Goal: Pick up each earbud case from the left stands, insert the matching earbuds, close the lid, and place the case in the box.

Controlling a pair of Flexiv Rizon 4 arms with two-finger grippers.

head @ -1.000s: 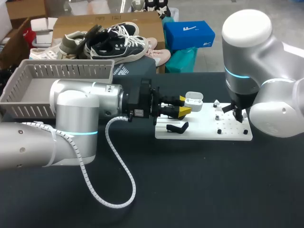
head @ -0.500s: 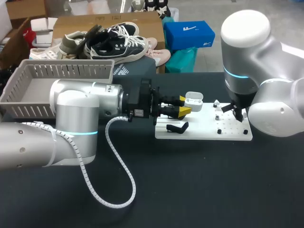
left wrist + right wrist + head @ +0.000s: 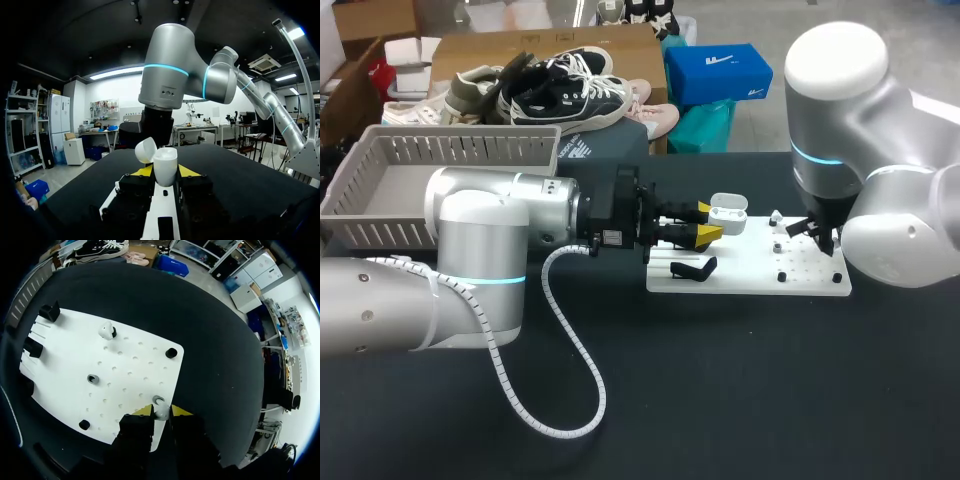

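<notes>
Almost nothing has moved since a second ago: our right arm's big upper joint has edged slightly toward the middle, and our right gripper has just closed. Our left gripper (image 3: pixel 708 222) is clamped on the white case (image 3: pixel 728 212), its lid flipped open, at the left end of the white board (image 3: pixel 740 282), near a black stand (image 3: pixel 693 268). Our right gripper (image 3: pixel 161 415) is down over the board's right part, fingers pinching a white earbud (image 3: pixel 161 410) by its grey holder. A second earbud (image 3: pixel 105 330) stands further along the board. The grey basket (image 3: pixel 450 150) lies behind our left arm.
</notes>
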